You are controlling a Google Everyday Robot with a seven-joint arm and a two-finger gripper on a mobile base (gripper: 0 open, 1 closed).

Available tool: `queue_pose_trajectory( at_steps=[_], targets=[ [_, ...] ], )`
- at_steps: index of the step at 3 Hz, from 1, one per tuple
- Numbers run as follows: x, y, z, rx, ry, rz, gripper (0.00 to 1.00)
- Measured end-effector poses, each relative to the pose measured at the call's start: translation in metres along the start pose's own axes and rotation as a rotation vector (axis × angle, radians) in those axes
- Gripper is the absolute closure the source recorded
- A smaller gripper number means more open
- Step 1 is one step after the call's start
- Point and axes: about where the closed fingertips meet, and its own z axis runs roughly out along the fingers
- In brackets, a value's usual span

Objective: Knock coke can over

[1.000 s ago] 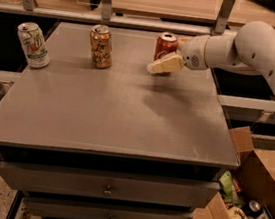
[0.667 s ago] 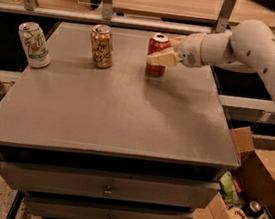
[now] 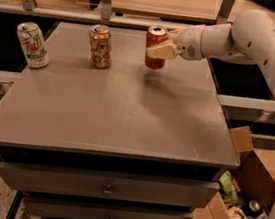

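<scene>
Pincer: pressed across the coke can; closed on it and holding it.
Coke can: upright, just above tabletop far side.
Gold-brown can: left of coke can.
Progress: reach done; toppling remains.

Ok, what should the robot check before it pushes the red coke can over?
1. Coke can upright, not knocked over yet: ok.
2. Gripper level with the can's middle, overlapping it in the view: ok.
3. Gripper really touching the can: ok.
4. Gold-brown can and 7UP can stand apart from it: ok.
5. Bare table in front for the can to land on: ok.
6. Can is held up near the table's back edge and might roll off once let go: not ok.
</scene>
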Motion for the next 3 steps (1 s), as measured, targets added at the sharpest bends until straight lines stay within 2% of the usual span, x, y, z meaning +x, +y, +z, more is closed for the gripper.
queue_pose_trajectory(
  at_steps=[1,2,3],
  targets=[
    [-0.017,0.016,-0.024,-0.020,0.124,-0.116,1.00],
    [-0.035,0.032,-0.062,0.028,0.324,-0.283,1.00],
    [-0.030,0.050,-0.083,0.075,0.546,-0.391,1.00]
  ],
)
